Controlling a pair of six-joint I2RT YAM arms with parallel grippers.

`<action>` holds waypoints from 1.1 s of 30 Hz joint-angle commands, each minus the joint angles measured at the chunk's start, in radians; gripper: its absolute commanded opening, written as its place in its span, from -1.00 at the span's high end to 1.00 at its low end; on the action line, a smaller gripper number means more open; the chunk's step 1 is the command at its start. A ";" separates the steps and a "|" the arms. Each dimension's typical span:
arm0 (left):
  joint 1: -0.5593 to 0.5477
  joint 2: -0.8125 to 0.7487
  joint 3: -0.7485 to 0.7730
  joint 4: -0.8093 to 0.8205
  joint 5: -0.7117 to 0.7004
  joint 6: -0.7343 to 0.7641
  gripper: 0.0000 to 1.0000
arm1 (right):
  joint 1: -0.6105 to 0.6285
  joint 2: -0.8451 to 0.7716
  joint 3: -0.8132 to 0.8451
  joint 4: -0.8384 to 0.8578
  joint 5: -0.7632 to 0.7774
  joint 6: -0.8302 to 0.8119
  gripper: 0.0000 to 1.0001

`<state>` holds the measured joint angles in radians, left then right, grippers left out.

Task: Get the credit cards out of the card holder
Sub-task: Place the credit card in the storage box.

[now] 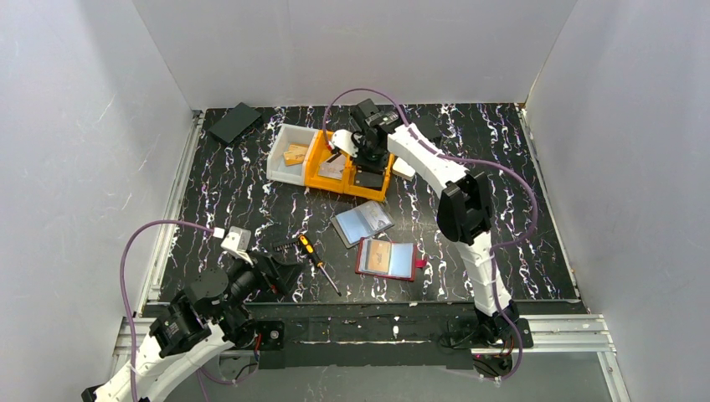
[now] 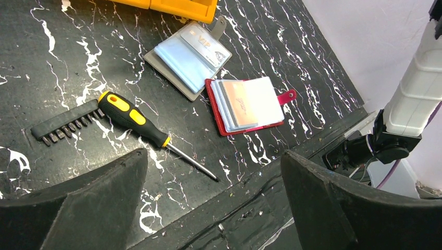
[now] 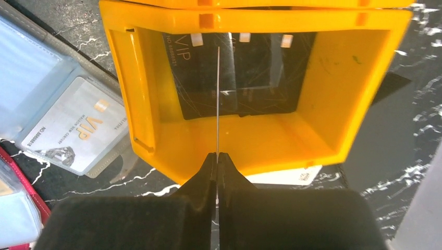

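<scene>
My right gripper (image 3: 217, 155) is shut on a thin card (image 3: 217, 99), seen edge-on, held upright over the yellow bin (image 3: 260, 151). A black VIP card (image 3: 234, 78) lies flat in that bin. In the top view this gripper (image 1: 347, 149) hovers over the yellow bin (image 1: 316, 163). A grey card holder (image 1: 362, 223) lies open mid-table with a light VIP card (image 2: 208, 46) in its sleeve. A red card holder (image 2: 245, 105) lies open beside it, showing an orange card (image 2: 241, 101). My left gripper (image 2: 213, 156) is open and empty near the front edge.
A white bin (image 1: 276, 159) holding tan items adjoins the yellow bin. A yellow-and-black screwdriver (image 1: 316, 261) and a black bit strip (image 2: 62, 125) lie front left. A black pad (image 1: 234, 121) lies back left. A white card (image 3: 292, 176) pokes out under the yellow bin.
</scene>
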<state>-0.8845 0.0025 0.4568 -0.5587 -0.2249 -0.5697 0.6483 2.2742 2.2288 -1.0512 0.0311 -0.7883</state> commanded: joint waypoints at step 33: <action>0.005 -0.008 0.013 0.075 0.026 -0.005 -0.97 | -0.033 0.011 0.054 0.123 0.110 0.091 -0.25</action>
<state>-0.8845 0.0025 0.4339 -0.5209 -0.2127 -0.5869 0.6281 2.3951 2.2425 -0.9684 0.0952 -0.7288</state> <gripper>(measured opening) 0.983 0.607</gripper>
